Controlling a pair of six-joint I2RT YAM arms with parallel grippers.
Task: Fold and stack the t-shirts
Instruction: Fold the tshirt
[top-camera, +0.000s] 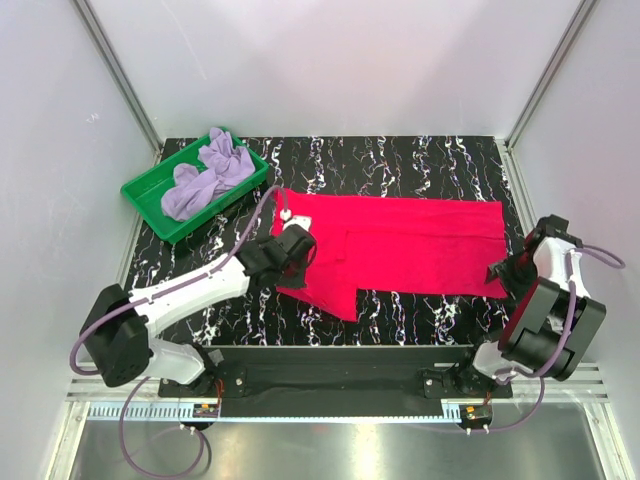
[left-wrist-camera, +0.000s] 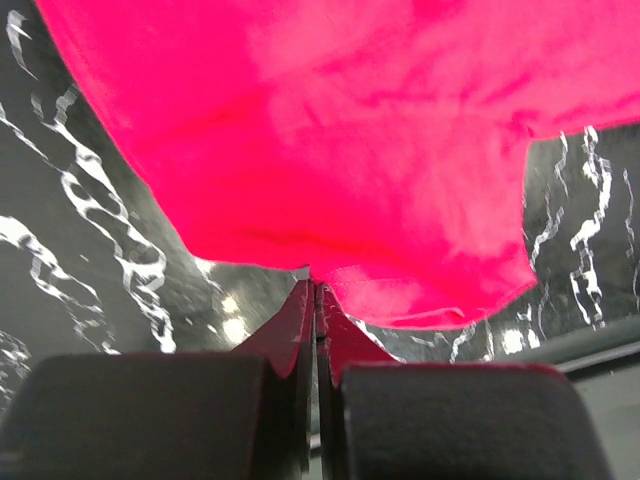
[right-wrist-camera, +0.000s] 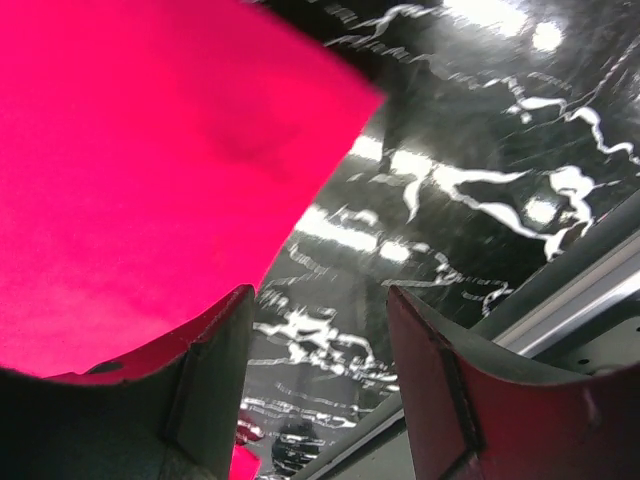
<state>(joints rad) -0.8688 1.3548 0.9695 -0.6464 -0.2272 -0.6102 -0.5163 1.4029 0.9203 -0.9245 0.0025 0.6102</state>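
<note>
Green tray (top-camera: 145, 212) sits at the counter's (top-camera: 420, 160) far left corner. It is the reference point.

- Lavender t-shirt (top-camera: 205, 175): crumpled in a heap inside the tray.
- Crimson t-shirt (top-camera: 410, 245): on the counter just right of the tray, spread mostly flat. Its long side runs away from the tray toward the right edge. One flap pokes out toward the near edge.
- Left tool (top-camera: 296, 243): at the shirt end nearest the tray, fingers pressed together, pinching the crimson hem. In the wrist view the cloth rises away from the tips.
- Right tool (top-camera: 500, 272): at the shirt end farthest from the tray, by the near corner. Fingers are spread with bare counter showing between them. The crimson corner lies beside one finger, not gripped.
</note>
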